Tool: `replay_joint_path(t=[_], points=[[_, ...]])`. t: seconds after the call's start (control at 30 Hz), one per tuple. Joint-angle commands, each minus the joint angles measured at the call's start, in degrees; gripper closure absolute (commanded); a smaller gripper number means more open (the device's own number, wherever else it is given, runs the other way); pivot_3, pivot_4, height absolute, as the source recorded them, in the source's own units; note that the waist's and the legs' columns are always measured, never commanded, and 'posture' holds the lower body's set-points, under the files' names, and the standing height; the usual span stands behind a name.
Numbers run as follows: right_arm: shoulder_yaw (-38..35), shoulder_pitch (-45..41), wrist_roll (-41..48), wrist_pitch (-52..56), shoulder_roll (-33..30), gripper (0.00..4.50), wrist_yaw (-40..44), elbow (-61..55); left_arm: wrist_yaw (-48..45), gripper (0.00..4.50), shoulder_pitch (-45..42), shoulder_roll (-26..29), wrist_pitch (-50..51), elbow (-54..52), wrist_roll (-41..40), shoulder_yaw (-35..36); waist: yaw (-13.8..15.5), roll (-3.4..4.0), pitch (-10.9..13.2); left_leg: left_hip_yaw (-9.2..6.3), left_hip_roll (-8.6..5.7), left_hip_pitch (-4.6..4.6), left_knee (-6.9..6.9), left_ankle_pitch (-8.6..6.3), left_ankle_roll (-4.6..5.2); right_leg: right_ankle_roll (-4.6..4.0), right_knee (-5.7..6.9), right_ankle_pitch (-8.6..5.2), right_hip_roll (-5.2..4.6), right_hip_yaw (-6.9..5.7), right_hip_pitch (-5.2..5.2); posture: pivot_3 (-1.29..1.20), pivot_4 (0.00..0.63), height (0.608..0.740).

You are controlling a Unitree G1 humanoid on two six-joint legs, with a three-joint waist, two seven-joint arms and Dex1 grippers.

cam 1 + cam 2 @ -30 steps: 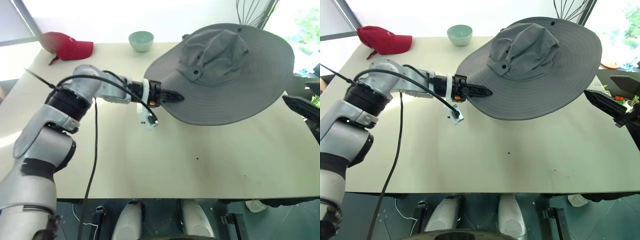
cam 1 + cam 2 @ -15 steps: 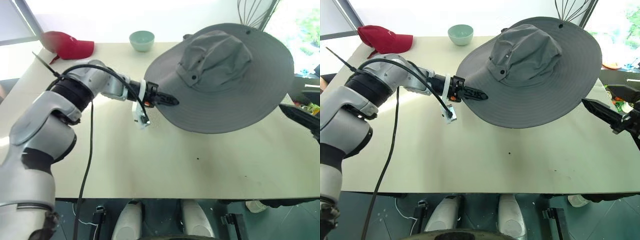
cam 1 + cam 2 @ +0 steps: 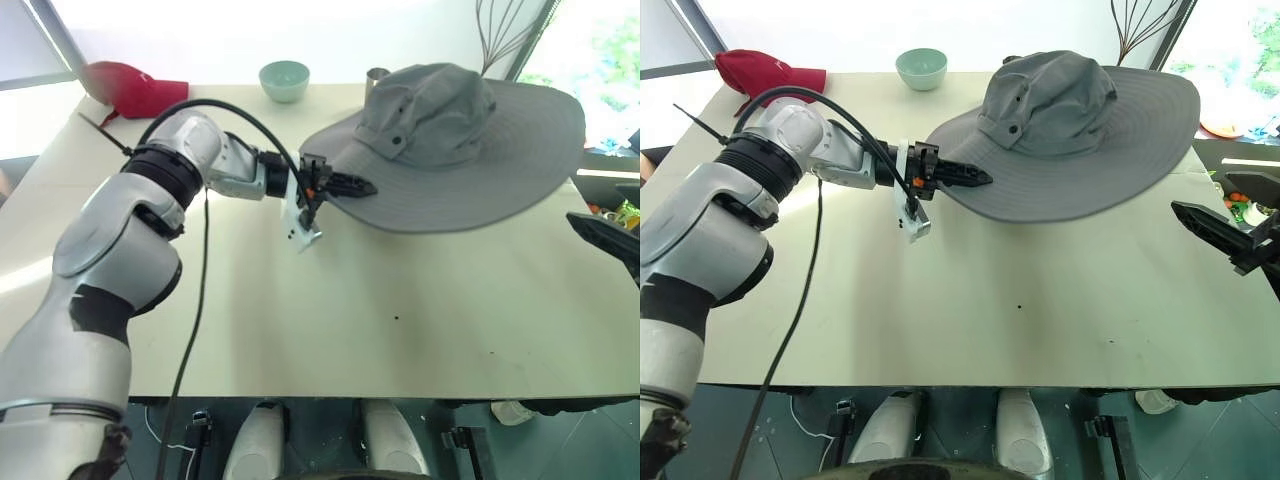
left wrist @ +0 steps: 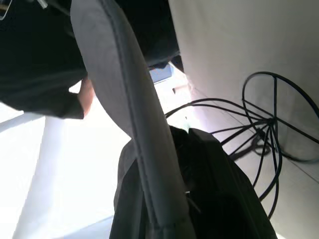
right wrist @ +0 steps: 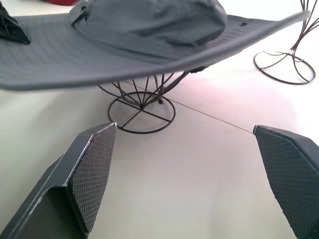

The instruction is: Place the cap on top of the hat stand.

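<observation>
The grey wide-brimmed cap [image 3: 440, 120] lies nearly level at the back right of the table, over the black wire hat stand [image 5: 142, 112]. In the right wrist view the stand's wires rise into the crown and its round base rests on the table. My left gripper [image 3: 355, 186] is shut on the brim's left edge, and that edge [image 4: 134, 124] runs between its fingers in the left wrist view. My right gripper [image 3: 1210, 222] hovers open at the table's right side with nothing between its fingers, pointing toward the stand from a short way off.
A red baseball cap [image 3: 135, 88] lies at the back left corner and a pale green bowl [image 3: 283, 80] beside it. A taller black wire stand [image 3: 505, 30] rises behind the grey cap. The beige table [image 3: 400, 320] stretches bare toward the front edge.
The cap, tilted up toward me before, has swung down to lie almost flat over the stand. My left gripper has rolled with the brim in its grip. The right gripper has stayed put.
</observation>
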Motion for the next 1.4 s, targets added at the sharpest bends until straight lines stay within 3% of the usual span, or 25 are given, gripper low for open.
replay_joint_path(t=[0.03,0.1,0.13,0.33,0.37,0.53,0.73,0.93,1.1,1.23,1.33,1.4], points=[[-2.1,-0.5,1.0,-0.6,0.3,0.00,-0.7,-1.9,-4.1,4.25,0.8,0.2,-0.6,-1.3,-3.4,2.0,0.0,0.00,0.0,0.00,0.00,0.00,0.00,0.00,0.00,0.00,0.00,0.00,0.00,0.00,0.00,0.00,0.150,0.740],[-1.9,-0.5,1.3,-0.7,0.4,0.00,-1.0,-2.0,-4.7,3.26,1.6,0.7,0.1,-3.3,-2.7,1.7,0.0,0.00,0.0,0.00,0.00,0.00,0.00,0.00,0.00,0.00,0.00,0.00,0.00,0.00,0.01,0.00,0.150,0.740],[-1.6,-0.7,1.4,-0.8,0.4,0.00,-1.2,-2.0,-3.9,3.10,1.8,1.4,0.9,-5.2,-0.7,0.8,0.1,0.00,0.0,0.00,0.00,0.01,0.01,0.00,0.00,0.01,0.00,0.00,0.00,0.00,0.02,0.00,0.150,0.740],[-0.3,-2.0,1.9,-1.2,0.5,0.00,-2.2,-1.5,4.6,0.37,1.7,4.6,9.8,-13.1,15.1,-8.1,0.0,0.00,0.0,0.00,0.00,0.02,0.01,0.00,0.00,0.02,0.00,0.01,0.00,0.01,0.03,0.00,0.150,0.740],[-0.2,-2.2,1.9,-1.3,0.5,0.00,-2.3,-1.4,6.0,0.11,1.4,4.7,11.2,-13.1,16.9,-9.3,0.1,0.01,0.0,0.00,0.00,0.02,0.01,0.00,0.00,0.02,0.00,0.01,0.00,0.00,0.03,0.00,0.150,0.740],[1.1,-3.2,1.9,-1.6,0.8,0.00,-2.8,-1.2,14.5,0.11,-0.7,3.9,18.6,-11.5,25.3,-16.6,0.1,-0.02,0.0,-0.01,-0.02,0.00,0.02,0.00,0.00,0.04,-0.01,0.02,0.00,0.00,0.03,0.00,0.150,0.740],[1.1,-2.2,0.8,-2.0,0.3,0.00,-2.3,-1.7,16.8,0.11,-2.1,3.6,15.8,-9.3,21.5,-15.5,0.2,-0.02,0.0,-0.01,-0.04,-0.01,0.02,0.00,0.00,0.05,-0.01,0.02,-0.05,0.00,0.03,0.00,0.150,0.740],[-2.1,3.5,-3.4,-3.3,-2.0,0.00,2.0,-1.9,10.4,0.11,-0.4,9.4,2.5,-12.9,6.4,-6.8,0.1,-0.04,0.0,-0.01,-0.06,-0.03,0.01,0.00,0.00,0.07,-0.03,0.01,-0.10,0.00,0.01,0.00,0.150,0.740],[-4.6,9.0,-8.8,-5.9,-4.9,0.00,8.3,-1.8,-4.1,0.11,4.2,15.5,-8.8,-13.6,-12.1,-0.6,0.0,0.04,0.0,0.01,-0.05,0.04,-0.01,-0.01,0.01,0.07,-0.01,0.01,-0.09,0.01,0.03,0.00,0.150,0.740],[-6.3,11.2,-12.6,-8.6,-7.7,0.00,13.5,0.0,-20.6,0.11,8.7,21.8,-10.8,-14.7,-37.3,-4.1,-0.1,0.02,0.0,0.03,-0.05,0.03,0.03,-0.01,0.01,0.07,-0.01,0.01,-0.10,0.01,0.04,0.00,0.150,0.740],[-5.7,10.8,-15.6,-11.1,-9.8,0.00,15.9,1.9,-41.7,0.11,15.4,30.4,0.8,-27.2,-62.8,-9.4,-0.6,0.09,0.0,0.04,-0.04,0.04,0.00,-0.01,0.01,0.06,0.01,0.01,-0.10,0.05,0.04,0.00,0.150,0.740],[-4.7,10.1,-17.9,-13.7,-11.6,0.00,17.4,2.5,-59.9,0.11,22.6,37.5,17.0,-38.2,-84.2,-7.4,-0.6,0.11,0.0,0.04,0.00,0.09,0.00,-0.01,0.01,0.05,0.05,0.01,-0.08,0.03,0.08,0.00,0.150,0.740]])
